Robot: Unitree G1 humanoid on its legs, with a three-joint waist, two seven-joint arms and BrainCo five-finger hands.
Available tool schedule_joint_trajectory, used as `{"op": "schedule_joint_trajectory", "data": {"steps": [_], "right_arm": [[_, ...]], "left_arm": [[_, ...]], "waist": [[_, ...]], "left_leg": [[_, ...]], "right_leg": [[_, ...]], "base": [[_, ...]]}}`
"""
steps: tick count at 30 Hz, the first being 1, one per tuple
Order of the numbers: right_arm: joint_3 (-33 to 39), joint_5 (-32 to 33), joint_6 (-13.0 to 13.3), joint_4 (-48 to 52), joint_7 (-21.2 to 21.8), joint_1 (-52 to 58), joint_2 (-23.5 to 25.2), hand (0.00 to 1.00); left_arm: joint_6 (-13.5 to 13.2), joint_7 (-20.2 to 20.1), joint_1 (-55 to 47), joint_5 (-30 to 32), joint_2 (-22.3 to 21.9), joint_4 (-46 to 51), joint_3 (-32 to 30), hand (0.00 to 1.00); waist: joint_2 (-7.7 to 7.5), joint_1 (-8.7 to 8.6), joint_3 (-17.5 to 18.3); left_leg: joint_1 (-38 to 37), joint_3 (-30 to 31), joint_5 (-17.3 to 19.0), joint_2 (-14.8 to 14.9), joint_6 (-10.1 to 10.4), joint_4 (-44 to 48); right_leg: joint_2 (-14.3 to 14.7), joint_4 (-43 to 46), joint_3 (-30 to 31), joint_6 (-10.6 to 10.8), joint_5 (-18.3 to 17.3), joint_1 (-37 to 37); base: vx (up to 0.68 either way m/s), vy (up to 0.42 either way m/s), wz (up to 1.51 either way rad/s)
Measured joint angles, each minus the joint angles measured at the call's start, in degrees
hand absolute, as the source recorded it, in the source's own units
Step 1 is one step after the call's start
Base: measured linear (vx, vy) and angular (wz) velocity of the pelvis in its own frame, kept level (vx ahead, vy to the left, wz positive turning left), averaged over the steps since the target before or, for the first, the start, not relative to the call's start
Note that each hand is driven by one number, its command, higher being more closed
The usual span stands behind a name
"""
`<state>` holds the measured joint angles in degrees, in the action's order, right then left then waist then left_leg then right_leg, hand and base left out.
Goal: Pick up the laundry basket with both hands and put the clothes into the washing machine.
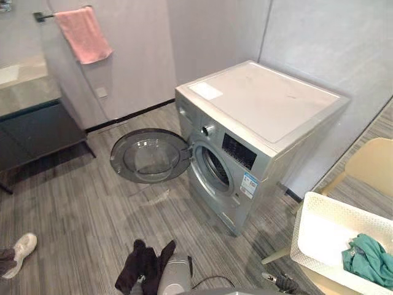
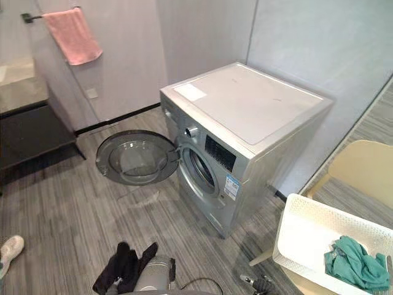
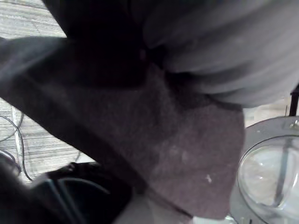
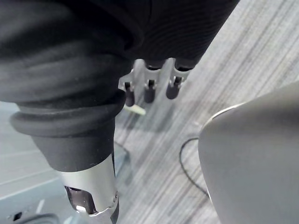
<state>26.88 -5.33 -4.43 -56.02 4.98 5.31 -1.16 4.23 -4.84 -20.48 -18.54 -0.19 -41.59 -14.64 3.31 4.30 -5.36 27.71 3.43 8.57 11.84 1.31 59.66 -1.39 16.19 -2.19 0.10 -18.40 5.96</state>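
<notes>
dark garment (image 1: 144, 264) draped over left hand (image 3: 219, 51)

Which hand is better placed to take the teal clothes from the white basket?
Right. The right hand hangs open and empty near the basket, which holds the teal clothes. A dark cloth drapes over the left hand, farther away.
</notes>
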Motion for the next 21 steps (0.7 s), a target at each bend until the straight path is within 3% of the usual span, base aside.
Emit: {"op": "schedule_joint_trajectory", "data": {"steps": [3,4,5,6,8,11,13,14,15,16,17,19,21], "right_arm": [[-2.9,-2.4,-0.5,0.3,0.1,0.2,-0.8,0.00],[-3.6,-4.0,-0.5,0.4,0.3,0.9,-1.9,0.00],[-3.1,-4.5,-0.5,0.2,0.3,1.4,-2.2,0.00],[-1.8,-5.0,-0.5,-1.6,0.3,1.2,-1.3,0.00],[-0.8,-6.0,-0.6,-3.5,1.1,1.4,-1.0,0.00],[1.9,-6.0,-0.6,-3.2,1.3,1.5,-1.1,0.00],[1.8,-6.0,-0.5,-2.6,1.4,1.6,-1.0,0.00],[1.7,-5.9,-0.6,-1.9,1.6,2.0,-0.8,0.00],[1.3,-5.9,-0.7,-1.3,1.7,2.2,-0.9,0.00],[1.3,-5.7,-0.6,-1.0,1.7,2.2,-0.8,0.00],[0.6,-5.5,-0.4,-0.7,1.9,2.5,-0.6,0.00],[-0.4,-5.4,-0.4,-0.4,2.1,3.0,-0.6,0.00],[-0.8,-4.2,0.0,-0.7,2.1,3.0,-0.7,0.00]], "left_arm": [[0.9,0.2,-1.2,-1.2,0.3,2.8,1.8,1.00],[1.0,0.3,-1.4,-1.3,0.3,3.4,2.7,1.00],[1.1,0.3,-1.4,-1.5,0.6,3.4,3.0,1.00],[1.4,0.2,-1.4,-1.8,2.7,3.6,3.4,1.00],[1.6,0.0,-0.7,-1.8,5.0,6.1,6.1,1.00],[1.6,-0.4,0.3,-1.8,6.2,10.7,10.2,1.00],[1.6,-1.1,1.0,-1.7,6.3,12.0,11.5,1.00],[1.7,-1.3,1.6,-1.4,6.6,12.1,12.8,1.00],[1.7,-1.4,1.8,-0.9,6.7,12.2,13.2,1.00],[1.7,-1.5,1.4,-0.9,6.7,11.7,13.2,1.00],[1.7,-1.5,1.6,-0.7,6.7,9.2,12.8,1.00],[1.4,-1.3,3.3,1.8,6.3,3.1,12.0,1.00],[0.7,-1.4,6.3,4.7,5.9,-3.0,10.4,1.00]], "waist": [[-0.67,0.01,0.2],[-0.82,-0.03,0.7],[-1.21,-0.05,1.2],[-3.46,-0.40,2.7],[-4.78,-0.56,3.6],[-4.39,-2.06,4.3],[-3.75,-2.25,4.3],[-2.85,-2.38,3.7],[-2.87,-2.83,3.5],[-2.79,-3.46,3.3],[-2.99,-3.58,3.2],[-3.22,-3.57,3.1],[-3.42,-3.53,3.1]], "left_leg": [[-3.9,5.6,0.0,2.0,1.6,-30.6],[-6.5,9.7,-2.0,1.0,4.1,-38.6],[-6.9,9.7,-5.5,0.2,9.1,-38.2],[-6.3,7.6,-3.3,-2.8,9.2,-35.0],[-5.9,4.6,0.0,-4.4,7.0,-29.5],[-7.3,0.8,3.0,-6.0,3.7,-26.9],[-10.0,-2.8,4.2,-6.1,1.6,-28.9],[-12.3,-5.7,4.7,-6.2,0.7,-30.5],[-14.4,-8.0,5.1,-6.1,-0.3,-31.6],[-16.6,-9.7,5.5,-5.8,-0.9,-32.6],[-19.9,-12.7,5.9,-5.5,-1.3,-34.5],[-24.4,-16.2,6.4,-5.2,-1.6,-37.5],[-25.6,-18.9,6.4,-5.0,-1.5,-39.1]], "right_leg": [[-2.4,-1.5,4.6,3.4,0.0,0.6],[-4.1,-1.5,6.2,5.3,-1.0,1.0],[-5.3,-1.5,7.3,6.3,-1.6,1.1],[-8.2,-1.4,9.3,6.7,-0.8,1.1],[-10.6,-0.7,12.0,8.0,4.8,1.0],[-12.7,2.9,13.5,9.0,13.8,-1.1],[-12.8,10.3,15.0,5.7,19.9,-6.5],[-13.3,16.1,15.0,2.8,24.4,-10.6],[-13.4,21.3,14.3,2.2,24.5,-13.5],[-13.4,26.6,11.9,2.9,22.6,-15.7],[-13.6,31.4,6.5,2.2,19.5,-17.6],[-13.0,34.8,-3.2,2.4,14.8,-18.7],[-9.8,33.4,-9.2,3.5,10.7,-19.5]], "base": [[0.33,0.383,-0.85],[0.28,0.422,-0.76],[0.36,0.515,-0.59],[0.36,0.453,-0.37],[0.39,0.475,-0.40],[0.25,0.438,-0.40],[0.12,0.399,-0.77],[0.06,0.354,-0.80],[0.04,0.321,-0.95],[0.01,0.315,-1.07],[0.00,0.194,-1.00],[0.02,0.147,-1.12],[0.03,0.027,-0.85]]}}
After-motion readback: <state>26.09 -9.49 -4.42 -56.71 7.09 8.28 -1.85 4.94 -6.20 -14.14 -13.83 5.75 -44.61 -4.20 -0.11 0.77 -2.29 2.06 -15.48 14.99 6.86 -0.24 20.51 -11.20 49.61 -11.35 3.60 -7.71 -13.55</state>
